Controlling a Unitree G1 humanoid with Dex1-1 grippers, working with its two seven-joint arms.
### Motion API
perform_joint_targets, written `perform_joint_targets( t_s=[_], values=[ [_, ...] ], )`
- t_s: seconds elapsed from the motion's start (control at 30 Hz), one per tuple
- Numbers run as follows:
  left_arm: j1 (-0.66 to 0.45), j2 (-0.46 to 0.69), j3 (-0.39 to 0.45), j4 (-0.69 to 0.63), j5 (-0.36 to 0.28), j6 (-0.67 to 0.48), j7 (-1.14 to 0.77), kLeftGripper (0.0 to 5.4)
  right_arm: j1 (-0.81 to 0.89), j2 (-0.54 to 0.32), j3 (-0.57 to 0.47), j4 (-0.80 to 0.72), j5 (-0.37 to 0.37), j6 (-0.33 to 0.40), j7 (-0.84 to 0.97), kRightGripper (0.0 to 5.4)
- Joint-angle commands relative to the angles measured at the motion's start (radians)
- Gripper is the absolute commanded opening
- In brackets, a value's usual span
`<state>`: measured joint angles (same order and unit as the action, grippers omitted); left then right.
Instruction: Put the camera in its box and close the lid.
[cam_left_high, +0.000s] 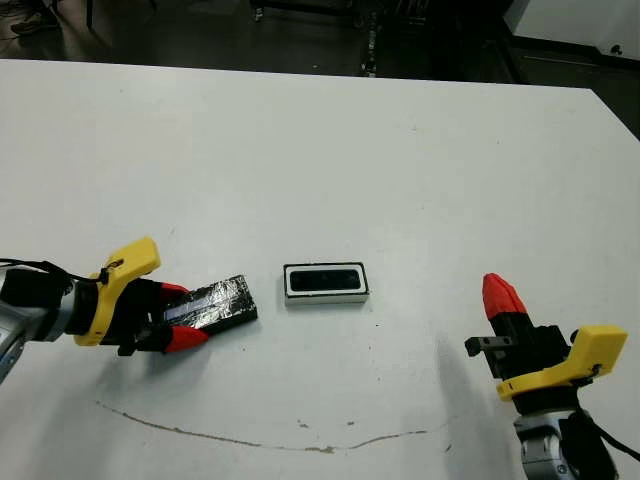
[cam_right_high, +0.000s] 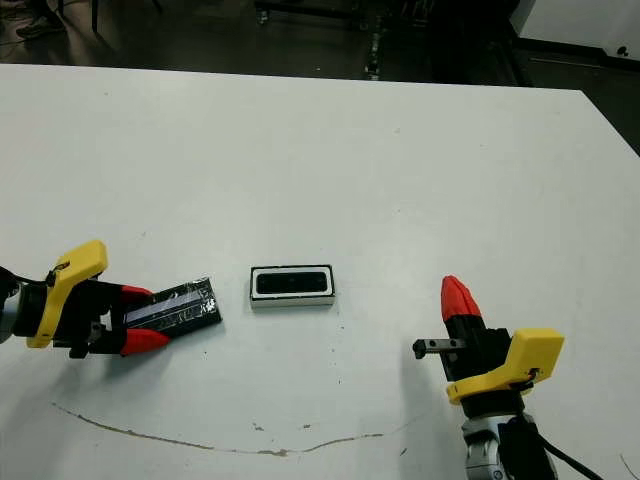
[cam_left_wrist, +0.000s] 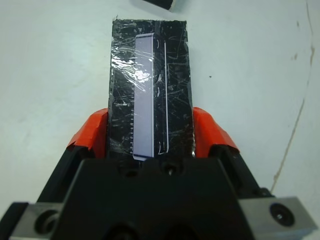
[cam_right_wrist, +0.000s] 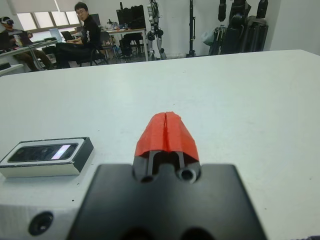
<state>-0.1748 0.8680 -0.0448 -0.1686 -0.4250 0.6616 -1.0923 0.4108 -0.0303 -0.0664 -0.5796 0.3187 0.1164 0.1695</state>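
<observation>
White table (cam_left_high: 320, 150): lid (cam_left_high: 215, 303) between left hand (cam_left_high: 178, 314) fingers.

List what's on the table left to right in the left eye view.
Left gripper → lid, clamped between its fingers → box with the camera already inside → right gripper, fingers shut and empty.

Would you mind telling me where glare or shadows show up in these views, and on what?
Left wrist view: bright white glare on the crinkly lid, held between the left gripper fingers. Right wrist view: a pale reflection on the camera lying in the box. Left eye view: a soft shadow on the table beside the shut right gripper.
</observation>
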Motion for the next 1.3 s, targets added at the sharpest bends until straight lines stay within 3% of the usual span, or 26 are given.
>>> perform_joint_targets(
  t_s=[0.03, 0.17, 0.3, 0.47, 0.7, 1.3],
  values=[
    [-0.043, -0.035, 0.045, 0.041, -0.025, -0.028, 0.011, 3.17, 0.010, -0.011, -0.005, -0.004, -0.001, 0.016, -0.010, 0.00],
    [-0.103, -0.058, 0.054, 0.069, -0.033, -0.008, 0.032, 3.17, 0.011, -0.011, -0.001, -0.002, -0.005, 0.013, -0.010, 0.00],
    [-0.176, -0.089, 0.012, 0.090, -0.031, 0.051, 0.065, 3.17, 0.014, -0.009, 0.003, -0.005, -0.002, 0.016, -0.015, 0.00],
    [-0.242, -0.147, -0.068, 0.187, 0.023, -0.074, 0.012, 3.17, 0.018, -0.010, 0.005, -0.006, -0.003, 0.015, -0.017, 0.00],
    [-0.317, -0.219, -0.160, 0.287, 0.076, -0.101, -0.039, 3.17, 0.019, -0.010, 0.005, -0.006, 0.002, 0.016, -0.017, 0.00],
    [-0.327, -0.311, -0.251, 0.337, 0.126, -0.155, -0.104, 3.17, 0.021, -0.013, 0.006, -0.004, -0.002, 0.016, -0.020, 0.00]
  ],
)
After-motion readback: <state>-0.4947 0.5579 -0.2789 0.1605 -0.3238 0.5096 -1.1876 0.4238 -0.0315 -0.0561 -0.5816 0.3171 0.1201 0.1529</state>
